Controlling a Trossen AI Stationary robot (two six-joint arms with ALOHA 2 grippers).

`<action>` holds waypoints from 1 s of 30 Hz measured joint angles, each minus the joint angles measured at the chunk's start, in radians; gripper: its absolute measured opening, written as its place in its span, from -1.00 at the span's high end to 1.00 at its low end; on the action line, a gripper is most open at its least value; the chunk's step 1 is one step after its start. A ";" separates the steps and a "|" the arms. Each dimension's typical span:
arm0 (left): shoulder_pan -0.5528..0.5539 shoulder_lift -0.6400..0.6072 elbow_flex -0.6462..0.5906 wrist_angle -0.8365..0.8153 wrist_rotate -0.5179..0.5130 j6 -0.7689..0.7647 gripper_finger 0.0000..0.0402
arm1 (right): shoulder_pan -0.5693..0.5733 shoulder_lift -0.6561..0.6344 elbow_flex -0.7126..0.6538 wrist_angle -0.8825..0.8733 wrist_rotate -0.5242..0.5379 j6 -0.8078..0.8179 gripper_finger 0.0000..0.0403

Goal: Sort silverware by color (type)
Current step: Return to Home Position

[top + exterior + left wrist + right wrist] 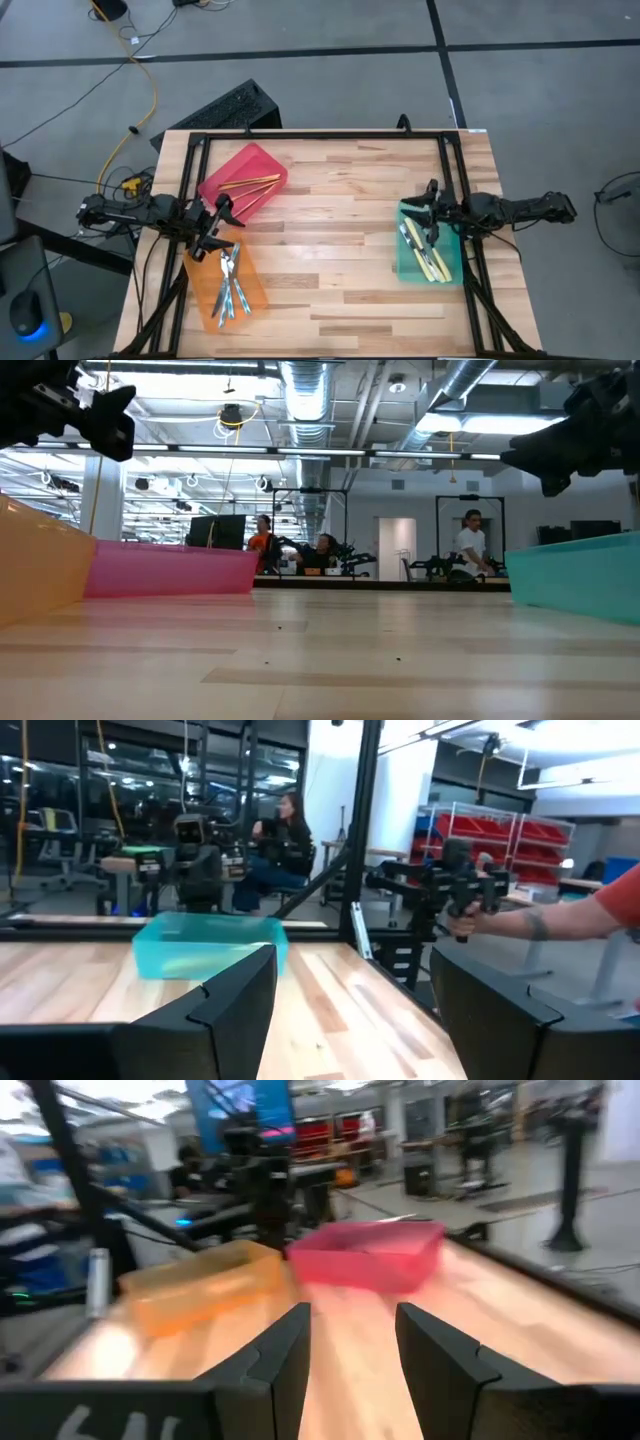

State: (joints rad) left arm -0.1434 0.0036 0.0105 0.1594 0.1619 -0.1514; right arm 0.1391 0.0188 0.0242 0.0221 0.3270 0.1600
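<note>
Gold cutlery (250, 184) lies in the red bin (232, 168) at the far left. Silvery-blue pieces (230, 280) lie in the orange bin (250, 296) at the near left. Yellow-handled pieces (426, 256) lie in the green bin (405, 262) on the right. My left gripper (226, 224) hangs open between the red and orange bins and holds nothing; its fingers (236, 992) point level across the table. My right gripper (429, 212) hangs open over the green bin's far end, also holding nothing; its fingers (283, 1348) point level toward the red bin (370, 1252) and orange bin (200, 1285).
A black frame rail (320, 134) runs along the table's far edge, with more rails down both sides. A dark box (225, 108) lies on the floor beyond. The bare wooden middle (330, 230) lies between the bins. A person's forearm (560, 920) shows past the table's right side.
</note>
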 joint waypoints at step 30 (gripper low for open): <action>0.001 0.004 -0.003 -0.125 -0.203 -0.148 -0.23 | 0.005 0.001 -0.001 -0.010 -0.038 0.007 0.14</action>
State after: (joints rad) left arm -0.1425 0.0078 0.0074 0.0341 -0.0406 -0.2989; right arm 0.1436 0.0200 0.0235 0.0120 0.2893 0.1673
